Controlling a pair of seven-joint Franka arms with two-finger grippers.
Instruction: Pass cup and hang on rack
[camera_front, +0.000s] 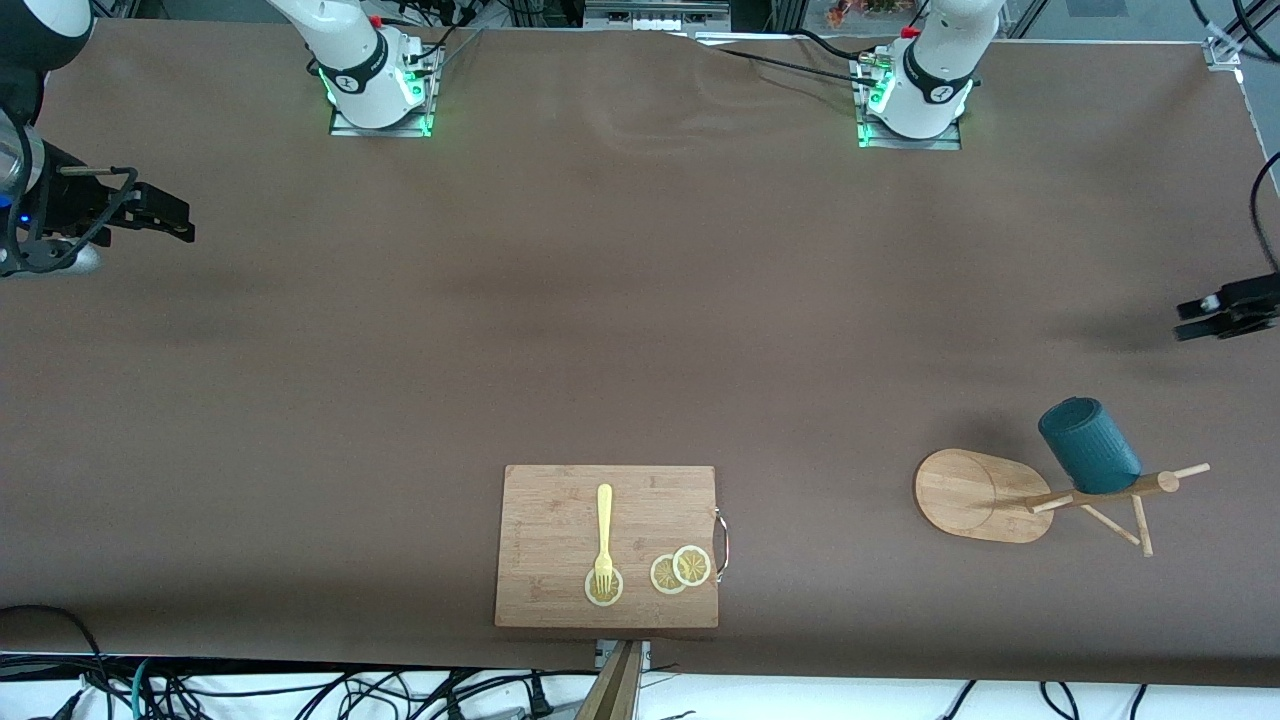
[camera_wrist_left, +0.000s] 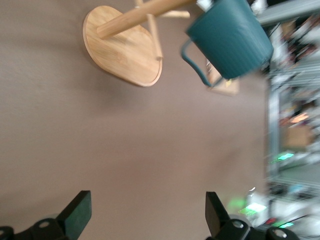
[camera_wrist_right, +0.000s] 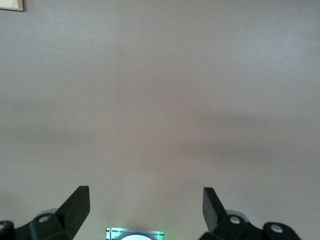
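Front view: the small dark teal ribbed cup (camera_front: 1090, 446) hangs on a peg of the light wooden rack (camera_front: 1060, 492), which has an oval flat base, one central post and thin pegs, and stands toward the left arm's end of the brown worktop (camera_front: 640, 330). The cup's inside is not visible here. One rectangular wooden cutting board (camera_front: 608, 546) with a small metal handle lies near the front camera's edge of the worktop. On it are one pale yellow fork (camera_front: 604, 537) and three round lemon slices (camera_front: 681, 570): the fork's tines rest on one slice, and the other two overlap beside it. The left end effector (camera_front: 1205, 315) hangs over the worktop at the left arm's end, holding nothing. The right end effector (camera_front: 160, 213) waits over the right arm's end, also holding nothing.

Left wrist view: one cup (camera_wrist_left: 231, 44) with its thin side handle showing, against the rack's post (camera_wrist_left: 142, 16), to the right of the oval base (camera_wrist_left: 122, 50). The left end effector's fingers (camera_wrist_left: 77, 212) are spread wide.

Right wrist view: bare worktop (camera_wrist_right: 160, 100). The right end effector's fingers (camera_wrist_right: 77, 206) are spread wide, with nothing between them.
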